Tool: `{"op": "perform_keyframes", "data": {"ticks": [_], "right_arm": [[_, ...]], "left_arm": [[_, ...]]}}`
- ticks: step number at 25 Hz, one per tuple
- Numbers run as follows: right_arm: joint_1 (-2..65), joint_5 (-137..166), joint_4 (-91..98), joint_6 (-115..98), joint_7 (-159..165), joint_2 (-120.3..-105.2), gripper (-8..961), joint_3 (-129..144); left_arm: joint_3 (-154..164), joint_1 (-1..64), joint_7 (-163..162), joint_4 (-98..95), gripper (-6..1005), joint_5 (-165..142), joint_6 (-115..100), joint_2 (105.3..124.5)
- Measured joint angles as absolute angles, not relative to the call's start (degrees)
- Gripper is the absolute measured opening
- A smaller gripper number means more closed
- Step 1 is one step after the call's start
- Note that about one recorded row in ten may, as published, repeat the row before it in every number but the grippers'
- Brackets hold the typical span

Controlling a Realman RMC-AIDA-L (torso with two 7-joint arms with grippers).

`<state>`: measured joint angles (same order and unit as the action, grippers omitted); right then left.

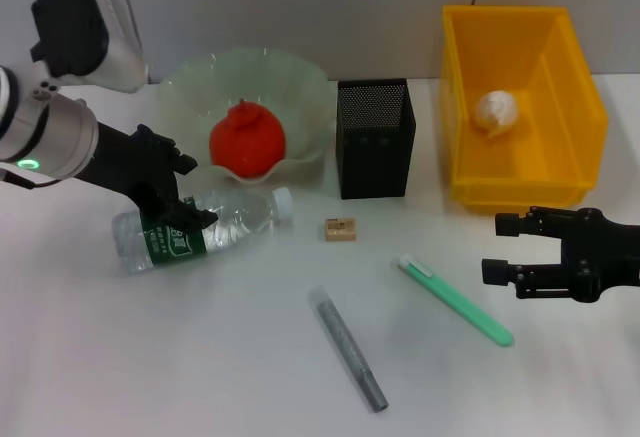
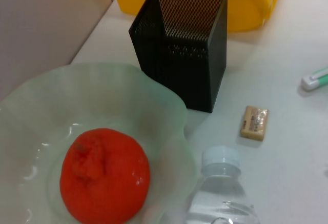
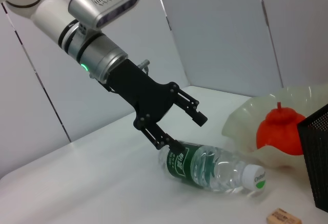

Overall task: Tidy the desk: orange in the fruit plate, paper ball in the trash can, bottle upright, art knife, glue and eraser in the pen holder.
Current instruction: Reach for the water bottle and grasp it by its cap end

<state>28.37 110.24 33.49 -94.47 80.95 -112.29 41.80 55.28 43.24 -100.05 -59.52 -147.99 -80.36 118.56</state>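
Clear plastic bottle (image 1: 200,227) is lying on its side near the fruit plate (image 1: 310,87), which holds the orange (image 1: 247,137); the paper ball (image 1: 498,110) is seen in the trash can (image 1: 570,77). The left gripper (image 1: 178,189) is spread wide over the labelled end, one finger touching. Bottle-righting seems in hand; closing and tipping upright is called for. The right gripper (image 1: 505,249) is parked open, near right.

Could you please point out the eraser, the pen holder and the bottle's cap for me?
eraser (image 1: 340,229): head view, middle of its printed top face.
pen holder (image 1: 374,147): head view, front mesh wall.
bottle (image 3: 254,176): right wrist view, on its white screw cap.
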Motion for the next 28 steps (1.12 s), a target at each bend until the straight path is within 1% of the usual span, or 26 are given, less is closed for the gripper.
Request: {"op": "perform_keyframes", "data": {"ticks": [15, 28], "right_arm": [[28.14, 110.24, 33.60, -94.39, 80.95, -112.80, 839, 41.76], [28.03, 110.38, 33.51, -94.39, 80.95, -112.85, 839, 41.74]], "left_arm": [[62.17, 43.45, -102.02, -53.58, 780, -149.46, -71.93, 118.65], [65.10, 44.02, -102.01, -52.89, 778, -148.26, -71.96, 118.92]]}}
